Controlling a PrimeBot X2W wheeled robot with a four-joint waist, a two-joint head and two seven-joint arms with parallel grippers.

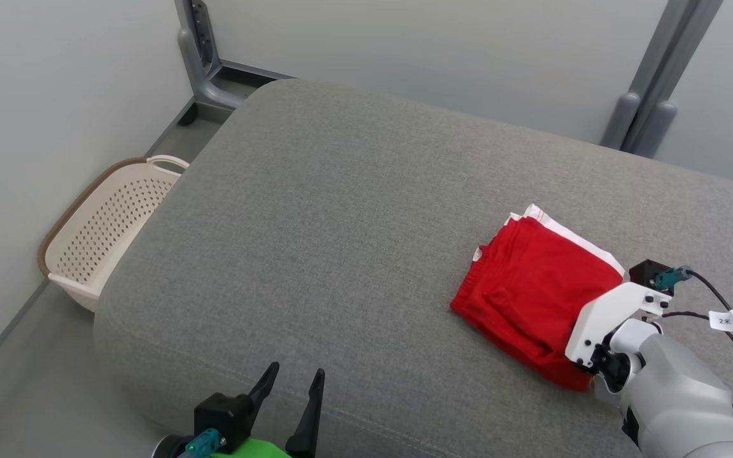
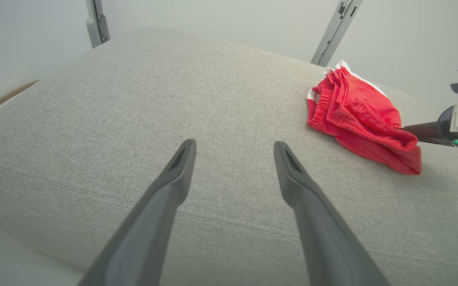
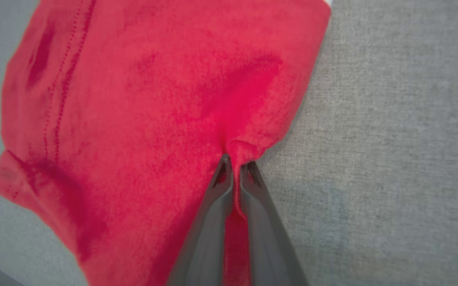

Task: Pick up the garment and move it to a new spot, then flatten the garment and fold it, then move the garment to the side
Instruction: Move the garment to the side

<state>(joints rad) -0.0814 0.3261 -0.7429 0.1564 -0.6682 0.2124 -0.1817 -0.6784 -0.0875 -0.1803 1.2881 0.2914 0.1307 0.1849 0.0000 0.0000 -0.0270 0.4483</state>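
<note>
This looks like a test booth arranged as a small corner of a home. A wide grey upholstered cushion, covered in sofa fabric with a stitched seam, spreads in front of the left gripper. Far to the left of that gripper, a cream perforated laundry basket sits on the grey floor, between the cushion and the wall. Beyond the cushion, plain pale wall panels are held by grey metal posts, as in a laboratory.
</note>
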